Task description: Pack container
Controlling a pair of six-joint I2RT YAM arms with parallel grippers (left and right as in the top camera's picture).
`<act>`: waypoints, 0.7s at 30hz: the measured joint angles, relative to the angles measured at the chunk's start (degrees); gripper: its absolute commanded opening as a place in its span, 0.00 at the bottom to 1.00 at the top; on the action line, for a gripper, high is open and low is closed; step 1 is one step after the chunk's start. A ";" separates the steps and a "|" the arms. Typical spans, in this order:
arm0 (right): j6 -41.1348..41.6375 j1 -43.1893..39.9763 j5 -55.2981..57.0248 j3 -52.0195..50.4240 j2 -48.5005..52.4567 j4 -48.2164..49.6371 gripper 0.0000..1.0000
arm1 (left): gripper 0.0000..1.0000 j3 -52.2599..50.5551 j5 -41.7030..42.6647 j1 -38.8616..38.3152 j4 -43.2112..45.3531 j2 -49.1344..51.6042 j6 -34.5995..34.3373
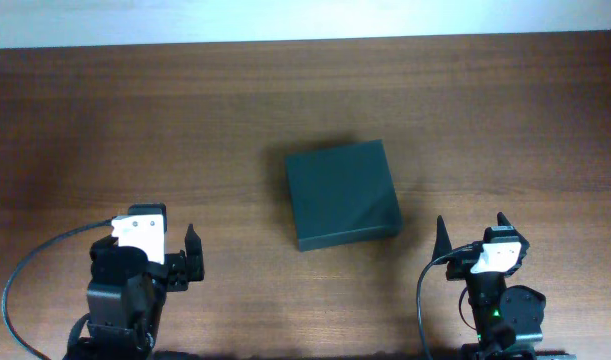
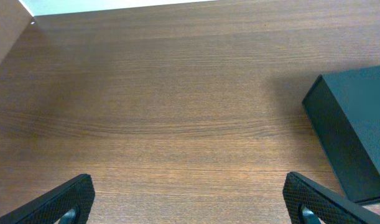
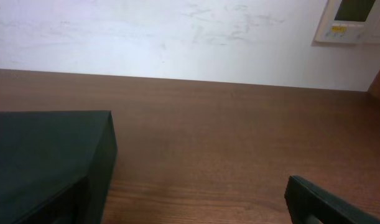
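The container (image 1: pixel 342 193) is a dark green-black box with its flat lid down, lying mid-table, slightly rotated. My left gripper (image 1: pixel 160 238) hovers at the lower left, well apart from the box, open with only bare wood between its fingers (image 2: pixel 65 202). In the left wrist view the left gripper (image 2: pixel 190 205) has the container (image 2: pixel 357 130) off at the right edge. My right gripper (image 1: pixel 473 232) is at the lower right, just right of the box's near corner, and is also open. In the right wrist view the container (image 3: pixel 46 155) fills the left, beside the empty right gripper (image 3: pixel 180 205).
The wooden table (image 1: pixel 185 120) runs back to a white wall. A wall control panel (image 3: pixel 352 22) shows at the top right of the right wrist view. A black cable (image 1: pixel 25 270) loops by the left arm's base.
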 measured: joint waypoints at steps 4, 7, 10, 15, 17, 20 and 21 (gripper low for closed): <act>0.00 0.00 0.00 0.00 0.00 0.02 0.99 | 0.99 0.00 -0.02 0.00 0.02 0.00 0.00; -0.02 0.00 0.00 0.00 0.00 0.02 0.99 | 0.99 0.00 -0.07 0.00 -0.11 -0.02 0.02; 0.00 0.00 0.02 0.00 0.00 0.02 0.99 | 0.99 -0.15 -0.13 0.04 -1.53 -1.57 0.07; 0.02 0.00 0.02 0.00 -0.02 0.02 0.99 | 0.99 -4.04 3.65 0.07 -1.03 -11.72 0.04; 0.00 0.00 0.02 0.00 -0.02 0.04 0.99 | 0.99 -7.48 5.46 0.07 0.81 -17.27 0.07; 0.02 0.00 0.20 -0.04 -0.02 0.13 0.99 | 0.99 -17.66 6.45 0.24 12.04 -25.49 0.04; 0.00 0.00 0.22 -0.04 0.00 0.13 0.99 | 0.99 -20.81 6.25 0.46 15.52 -27.19 0.09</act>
